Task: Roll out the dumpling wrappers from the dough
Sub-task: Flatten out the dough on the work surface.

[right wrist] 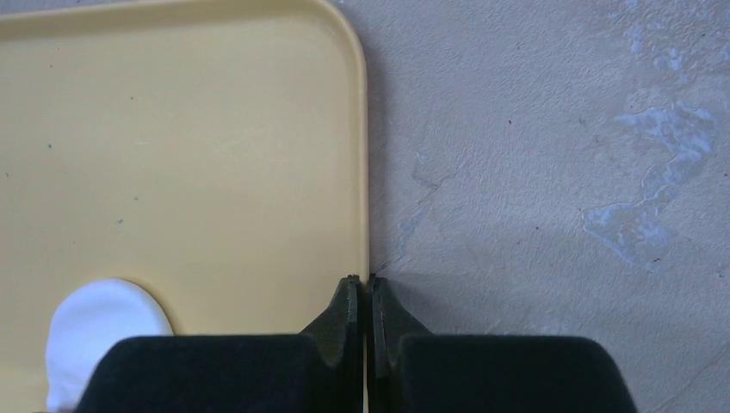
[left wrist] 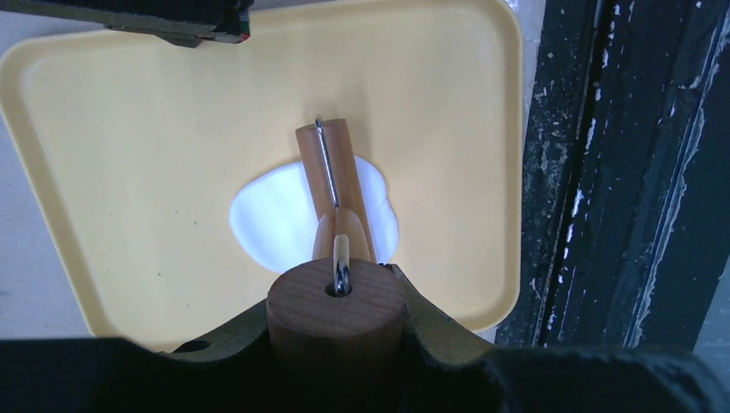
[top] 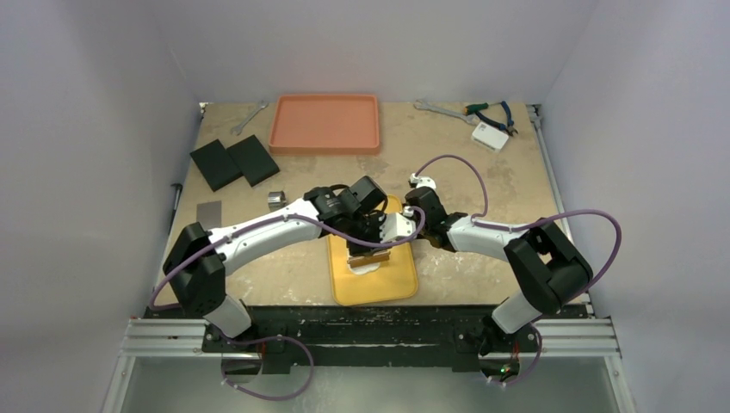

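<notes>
A flattened white dough (left wrist: 267,219) piece lies on the yellow tray (left wrist: 129,129), near its middle. A wooden rolling pin (left wrist: 331,163) rests across the dough, pointing away from the left wrist camera. My left gripper (left wrist: 334,301) is shut on the pin's round wooden handle (left wrist: 336,331). In the top view the pin (top: 370,255) sits over the dough (top: 365,268) mid-tray. My right gripper (right wrist: 361,280) is shut, its tips pinching the tray's right rim (right wrist: 366,172); the dough (right wrist: 99,323) shows at its lower left. Separate dumpling wrappers are out of view.
An orange tray (top: 325,123) stands at the back. Two black blocks (top: 232,162), a small metal ring (top: 275,200) and a grey plate (top: 208,212) lie at the left. A wrench, pliers (top: 492,112) and a white box (top: 489,136) lie back right, another wrench back left. A black rail (left wrist: 620,172) borders the tray's near side.
</notes>
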Robot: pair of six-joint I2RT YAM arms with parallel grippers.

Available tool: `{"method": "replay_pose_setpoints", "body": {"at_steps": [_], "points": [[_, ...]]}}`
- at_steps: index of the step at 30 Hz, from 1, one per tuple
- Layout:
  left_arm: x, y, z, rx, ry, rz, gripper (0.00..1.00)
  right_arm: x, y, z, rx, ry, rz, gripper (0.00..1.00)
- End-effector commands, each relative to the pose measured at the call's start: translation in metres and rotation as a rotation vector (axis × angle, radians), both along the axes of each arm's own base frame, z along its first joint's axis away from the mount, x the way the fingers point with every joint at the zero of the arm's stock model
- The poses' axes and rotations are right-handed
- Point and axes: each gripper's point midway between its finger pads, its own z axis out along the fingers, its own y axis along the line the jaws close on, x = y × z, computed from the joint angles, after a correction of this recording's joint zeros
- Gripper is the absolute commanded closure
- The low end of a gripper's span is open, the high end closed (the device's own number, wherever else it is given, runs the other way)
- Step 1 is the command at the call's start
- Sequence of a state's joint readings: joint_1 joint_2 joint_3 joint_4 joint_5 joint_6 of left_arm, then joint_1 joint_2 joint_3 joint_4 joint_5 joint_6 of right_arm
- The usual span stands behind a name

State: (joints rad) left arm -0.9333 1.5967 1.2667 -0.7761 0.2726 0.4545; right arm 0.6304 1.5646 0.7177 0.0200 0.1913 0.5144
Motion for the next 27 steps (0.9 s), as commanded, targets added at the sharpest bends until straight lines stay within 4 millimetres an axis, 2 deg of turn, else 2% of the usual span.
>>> {"method": "replay_pose_setpoints", "body": {"at_steps": [1,4,7,27], "points": [[-0.070,0.028,-0.039,0.122,0.236,-0.177,1.00,-0.001,-0.005,-0.006,-0.038,0.009,-0.002,1.00],[-0.089,0.038,-0.042,0.146,0.275,-0.264,1.00,-0.001,-0.006,-0.006,-0.040,0.009,-0.003,1.00],[-0.099,0.046,-0.042,0.168,0.304,-0.305,1.00,-0.001,-0.006,-0.006,-0.040,0.009,-0.005,1.00],[-0.108,0.055,-0.025,0.146,0.299,-0.386,1.00,0.000,-0.006,-0.006,-0.040,0.009,-0.009,1.00]]}}
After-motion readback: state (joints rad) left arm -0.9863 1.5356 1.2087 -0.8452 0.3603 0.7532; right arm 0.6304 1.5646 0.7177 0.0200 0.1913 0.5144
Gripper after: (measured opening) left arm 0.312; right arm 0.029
